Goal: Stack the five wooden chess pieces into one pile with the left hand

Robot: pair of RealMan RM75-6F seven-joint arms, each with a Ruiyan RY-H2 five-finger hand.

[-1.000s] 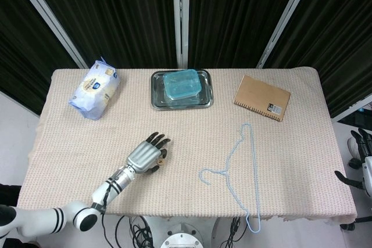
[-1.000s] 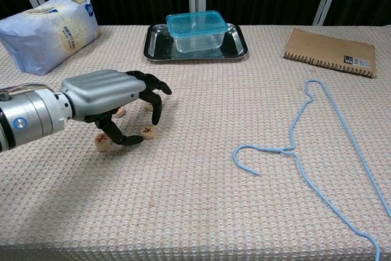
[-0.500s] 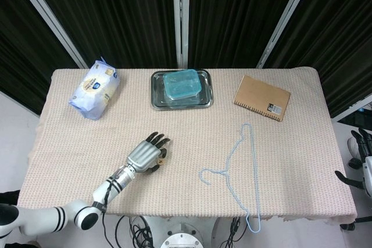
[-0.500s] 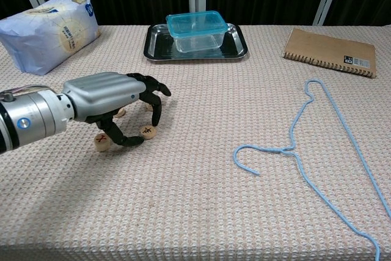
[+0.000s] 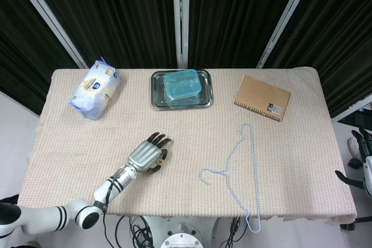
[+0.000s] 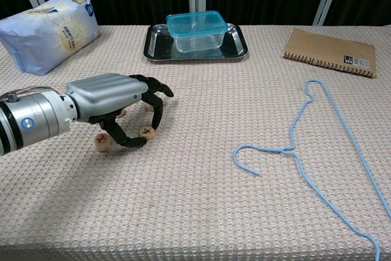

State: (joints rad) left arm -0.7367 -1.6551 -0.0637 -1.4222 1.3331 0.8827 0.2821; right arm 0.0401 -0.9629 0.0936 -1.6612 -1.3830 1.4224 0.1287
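Observation:
My left hand [image 6: 113,103] hovers low over a small group of round wooden chess pieces on the cloth. Its fingers curl down, and the thumb and a fingertip [image 6: 154,125] pinch one chess piece [image 6: 146,132] that still sits on the cloth. A second piece [image 6: 101,142] lies by the base of the thumb. A third piece [image 6: 121,113] peeks out from under the palm, and others are hidden. In the head view the left hand [image 5: 147,154] covers nearly all the pieces. My right hand [image 5: 365,161] hangs off the table's right edge, fingers apart, holding nothing.
A blue wire hanger [image 6: 305,132] lies right of the pieces. At the back stand a steel tray [image 6: 153,47] with a blue-lidded box [image 6: 194,30], a pack of tissues at left and a brown notebook [image 6: 330,52] at right.
The left hand has sunk slightly and its thumb has closed in towards the piece under the fingertips. The pieces themselves have hardly moved.

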